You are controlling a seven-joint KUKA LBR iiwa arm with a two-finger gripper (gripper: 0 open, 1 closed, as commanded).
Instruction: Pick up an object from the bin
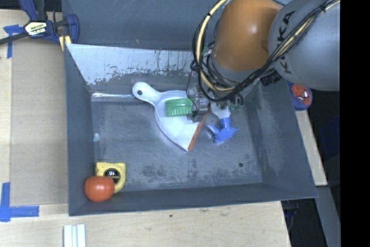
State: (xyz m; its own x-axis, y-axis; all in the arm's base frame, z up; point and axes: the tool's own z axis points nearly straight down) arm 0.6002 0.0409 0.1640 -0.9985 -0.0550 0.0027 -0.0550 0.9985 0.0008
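My gripper (202, 103) is low over the middle of the bin, just under the arm's orange cover. It hangs at the right edge of a white scoop (167, 123) whose handle points to the back left. A green ridged piece (178, 107) lies in the scoop, right beside the gripper's left side. A thin orange-brown stick (194, 135) slants down from under the gripper across the scoop's rim. A small blue piece (223, 132) lies just to the right of the stick. I see nothing clearly held.
A yellow tape measure (113, 173) and a red ball (99, 188) sit together in the front left corner. The arm with its orange cover and cables hangs over the bin's back right. Bare floor lies at the left and front right.
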